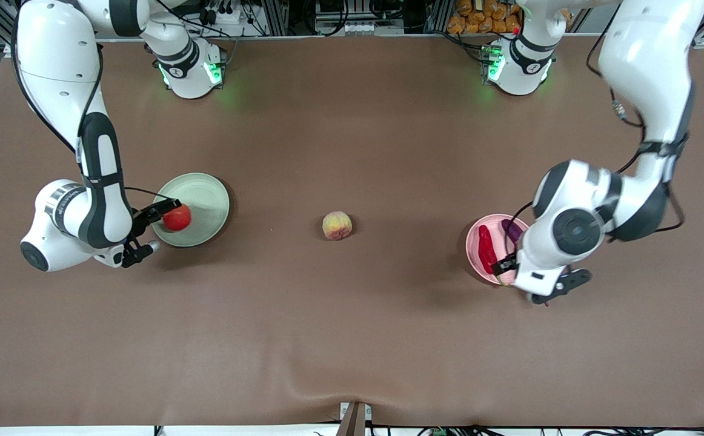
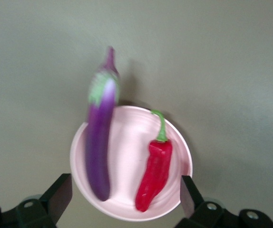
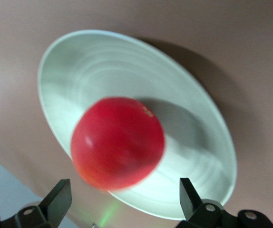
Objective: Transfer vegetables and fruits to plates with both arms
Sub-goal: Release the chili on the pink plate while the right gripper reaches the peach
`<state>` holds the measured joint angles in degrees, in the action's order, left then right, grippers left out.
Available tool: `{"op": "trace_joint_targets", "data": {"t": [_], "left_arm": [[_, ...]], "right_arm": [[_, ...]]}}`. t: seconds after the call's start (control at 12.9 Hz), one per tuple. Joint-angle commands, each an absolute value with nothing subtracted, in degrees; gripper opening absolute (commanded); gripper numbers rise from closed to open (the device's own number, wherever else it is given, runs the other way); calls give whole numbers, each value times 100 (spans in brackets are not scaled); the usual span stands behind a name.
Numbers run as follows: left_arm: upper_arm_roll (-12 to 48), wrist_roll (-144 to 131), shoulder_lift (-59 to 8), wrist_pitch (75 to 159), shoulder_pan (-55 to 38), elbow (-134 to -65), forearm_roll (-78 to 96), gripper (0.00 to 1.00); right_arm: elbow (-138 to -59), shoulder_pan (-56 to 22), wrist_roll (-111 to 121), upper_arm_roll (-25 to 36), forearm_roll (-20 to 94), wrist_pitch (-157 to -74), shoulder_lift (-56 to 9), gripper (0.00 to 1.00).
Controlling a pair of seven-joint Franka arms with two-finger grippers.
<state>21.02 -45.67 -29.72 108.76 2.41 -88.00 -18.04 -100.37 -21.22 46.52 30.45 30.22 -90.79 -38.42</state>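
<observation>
The peach point(image 1: 337, 225) is the one item not yet plated. It sits alone on the bare brown bench point(image 1: 352, 339) about midway between the two plates, a little closer to the green plate point(image 1: 206, 197) by the look of it, so the right arm seems slightly better placed to fetch it. It is round, with no long axis to line up on, so the jaws could likely close on it from any side.

The right gripper point(image 1: 146, 230) hangs over the rim of the green plate, jaws apart, with the pomegranate point(image 1: 177, 218) just beside its fingers. In the right wrist view the fruit point(image 3: 117, 142) is blurred, and I cannot tell whether it is resting on the plate point(image 3: 193, 123) or not. It is a smooth, glossy red ball; the plate is shallow with faint concentric rings.

The left gripper point(image 1: 540, 281) is over the pink plate point(image 1: 476, 254), at its edge nearest the camera, jaws spread wide and holding nothing. On that plate point(image 2: 127, 137) the eggplant point(image 2: 100, 152) and chili point(image 2: 154, 173) lie roughly parallel, apart. The eggplant is long, slick and purple, and its pale stem end overhangs the rim. The chili is shorter, waxy red, with a curled green stem.
</observation>
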Motion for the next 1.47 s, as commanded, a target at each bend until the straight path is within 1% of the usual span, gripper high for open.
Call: {"op": "trace_joint_targets", "data": {"t": [0.0, 0.16, 0.31, 0.39, 0.47, 0.54, 0.62, 0.7, 0.78, 0.85, 1.01, 1.16, 1.4], "left_arm": [[2189, -4062, -2235, 10486, 536, -8825, -1523, 100], [2188, -3789, -1778, 10013, 589, -8632, -1249, 100], [2197, -3727, -1478, 9337, 589, -8299, -1143, 100], [2180, -3570, -1346, 9108, 580, -8253, -1073, 100], [2110, -3281, -1101, 9071, 528, -8262, -1003, 100], [1892, -2869, -916, 9044, 371, -8288, -915, 100], [1359, -2578, -757, 8896, -5, -8271, -749, 100], [771, -2253, -582, 8781, -331, -8271, -416, 100], [373, -1858, -484, 8685, -473, -8271, -161, 100], [178, -1428, -396, 8562, -483, -8279, -97, 100], [-139, -715, -229, 8403, -605, -8288, -97, 100], [-115, -650, -202, 8123, -589, -8262, -97, 100], [-123, -519, 17, 8060, -598, -8279, -97, 100]], "right_arm": [[-9346, -2363, 3941, 3050, 3067, -8571, -3814, 100], [-8905, -2565, 3072, 2962, 3268, -8316, -3806, 100], [-8833, -2837, 2429, 2822, 3698, -8349, -3823, 100], [-8833, -3065, 1973, 2734, 3970, -8611, -3858, 100], [-8833, -3346, 1429, 2699, 4121, -8961, -3841, 100], [-8824, -3627, 980, 2690, 4148, -9078, -3823, 100], [-8789, -3865, 776, 2689, 4166, -9166, -3823, 100], [-8780, -4032, 608, 2689, 4183, -9454, -3823, 100], [-8789, -4173, 502, 2629, 4184, -9753, -3832, 100], [-8789, -4349, 257, 2584, 4184, -10017, -3841, 100], [-8824, -4744, -427, 2496, 4184, -10640, -3850, 100], [-8833, -5148, -1026, 2461, 4175, -11264, -3893, 100], [-8824, -5580, -1204, 2461, 4096, -12170, -4130, 100]]}}
